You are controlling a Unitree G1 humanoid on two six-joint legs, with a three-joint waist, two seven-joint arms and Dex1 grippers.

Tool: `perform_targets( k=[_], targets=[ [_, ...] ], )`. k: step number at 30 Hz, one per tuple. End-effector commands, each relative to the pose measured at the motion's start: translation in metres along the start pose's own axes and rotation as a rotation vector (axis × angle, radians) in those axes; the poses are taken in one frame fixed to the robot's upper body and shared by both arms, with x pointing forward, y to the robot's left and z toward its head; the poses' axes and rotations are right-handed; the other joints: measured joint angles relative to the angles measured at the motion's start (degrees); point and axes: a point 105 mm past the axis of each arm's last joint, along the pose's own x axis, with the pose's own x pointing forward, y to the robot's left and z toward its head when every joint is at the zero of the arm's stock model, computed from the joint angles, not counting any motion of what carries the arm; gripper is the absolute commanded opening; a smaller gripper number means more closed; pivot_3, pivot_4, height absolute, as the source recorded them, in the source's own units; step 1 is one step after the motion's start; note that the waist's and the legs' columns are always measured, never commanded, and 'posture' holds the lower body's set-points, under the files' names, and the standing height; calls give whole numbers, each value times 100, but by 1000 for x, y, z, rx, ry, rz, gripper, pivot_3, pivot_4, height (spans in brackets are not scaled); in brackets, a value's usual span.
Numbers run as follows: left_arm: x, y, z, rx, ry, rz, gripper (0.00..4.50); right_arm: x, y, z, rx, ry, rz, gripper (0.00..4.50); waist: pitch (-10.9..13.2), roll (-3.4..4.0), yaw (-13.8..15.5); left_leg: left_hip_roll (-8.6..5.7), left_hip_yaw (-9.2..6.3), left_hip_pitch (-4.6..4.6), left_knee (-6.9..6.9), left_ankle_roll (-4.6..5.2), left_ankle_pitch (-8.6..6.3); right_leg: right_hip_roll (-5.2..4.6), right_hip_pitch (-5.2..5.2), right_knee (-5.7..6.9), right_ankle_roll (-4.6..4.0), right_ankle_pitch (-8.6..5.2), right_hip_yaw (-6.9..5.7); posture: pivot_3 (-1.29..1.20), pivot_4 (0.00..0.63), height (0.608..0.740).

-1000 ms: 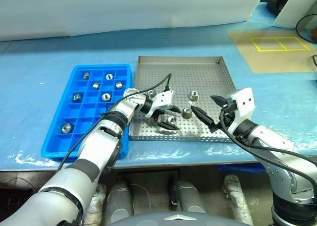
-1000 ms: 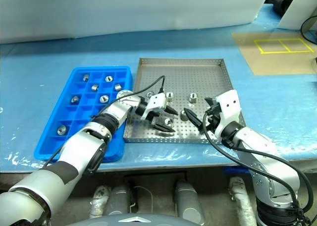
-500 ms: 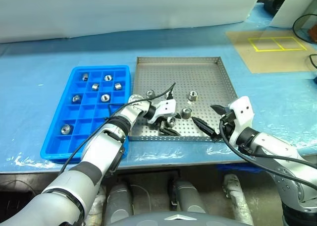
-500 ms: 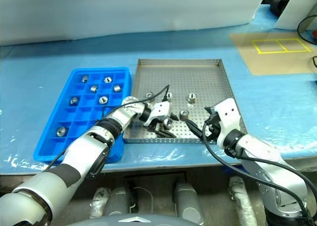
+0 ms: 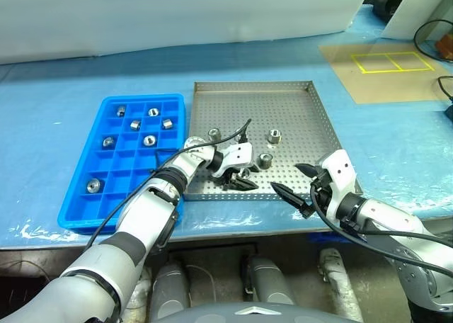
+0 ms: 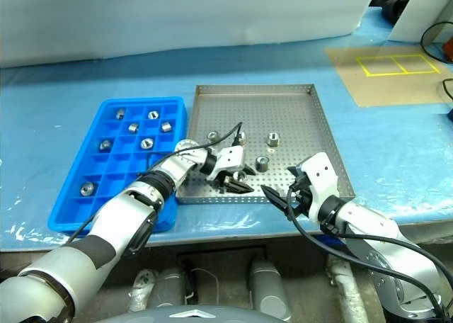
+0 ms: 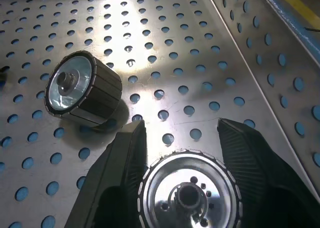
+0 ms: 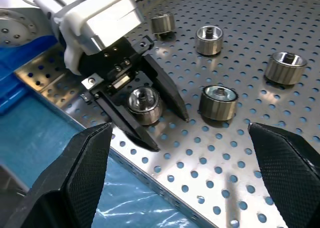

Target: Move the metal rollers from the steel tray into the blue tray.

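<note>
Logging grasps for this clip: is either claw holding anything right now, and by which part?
The left claw is shut on a metal roller in the steel tray, its fingers pressing the ribbed sides. The right claw is open, holding nothing.

Bright blue tray [image 5: 113, 188]; grey perforated steel tray [image 5: 283, 103] — shiny silver rollers [image 5: 274, 135], seemingly dark-centred.

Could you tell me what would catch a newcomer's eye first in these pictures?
Most striking is the left gripper low in the steel tray, its black fingers set on either side of a shiny metal roller near the tray's front edge. To its left lies the bright blue tray with a few rollers in separate compartments. The right gripper hangs wide open over the steel tray's front right corner.
</note>
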Motion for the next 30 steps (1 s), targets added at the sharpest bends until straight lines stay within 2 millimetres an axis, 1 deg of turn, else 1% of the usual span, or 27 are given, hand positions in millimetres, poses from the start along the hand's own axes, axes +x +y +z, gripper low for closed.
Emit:
perform_targets(
  k=[1,2,3,5,10,12,15,18,20,22,23,26,27,30],
  targets=[
    [-3,3,-3,-20,-11,38,2055,-5,6,12,-43,-35,27,4500,0,0,0,0,0,0,2,0,0,0,0,0,6,-3,1,-628,150,740],
    [-3,4,-2,-20,-16,45,1837,-4,6,12,-48,-34,26,4500,0,0,0,-2,0,0,3,0,0,-1,1,0,14,-7,4,-625,150,740],
    [-4,8,-1,-19,-15,71,1727,-4,5,12,-51,-34,26,4500,0,0,-1,-2,0,0,3,0,0,0,0,0,18,-9,7,-621,150,740],
    [-5,14,1,-19,-12,114,1737,-3,4,13,-56,-35,23,4500,0,0,-3,-2,1,-1,4,0,0,1,-1,0,17,-8,9,-616,150,740],
    [-12,21,14,-20,-74,124,1737,1,2,14,-53,-41,19,4500,0,0,0,-2,1,-10,-8,1,-1,3,-13,-1,-7,7,8,-597,150,740],
    [-15,28,15,-10,-67,176,1737,2,1,15,-52,-43,22,4500,0,1,1,-2,1,-23,-15,1,-1,4,-27,-1,-7,7,8,-586,150,740],
    [-25,36,25,44,-93,206,1737,4,0,16,-53,-48,27,4500,0,1,4,-1,1,-41,-19,1,-1,7,-47,-2,-6,6,5,-569,150,740],
    [-52,48,42,68,-192,271,1737,10,-1,18,-60,-57,50,4500,0,1,21,0,1,-65,-20,2,0,10,-71,0,-7,7,2,-532,150,740],
    [-67,49,43,75,-216,305,1737,16,-1,19,-62,-66,66,4500,0,1,20,1,1,-79,-17,2,0,9,-85,4,-7,7,2,-478,150,740],
    [-86,52,41,79,-229,366,1737,24,-2,23,-63,-81,92,4500,0,3,25,2,1,-76,-18,1,1,10,-85,7,-8,8,1,-427,150,740],
    [-92,52,41,80,-232,385,1737,27,-2,24,-64,-85,101,4500,-1,5,33,3,2,-75,-19,0,1,9,-85,8,-8,8,0,-407,150,740],
    [-116,51,37,95,-206,460,1737,39,-2,28,-82,-97,147,4500,-1,5,91,8,1,-76,-21,-4,3,9,-85,10,-8,7,-5,-338,150,740],
    [-126,52,36,96,-196,495,1737,45,-2,30,-93,-101,166,4500,0,5,115,10,1,-77,-21,-4,4,9,-86,10,-8,7,-5,-278,150,740],
    [-171,53,30,96,-146,650,1737,66,-1,40,-136,-119,255,4500,3,7,199,13,0,-82,-20,-8,6,9,-94,19,-10,9,-9,-183,150,740]
  ],
)
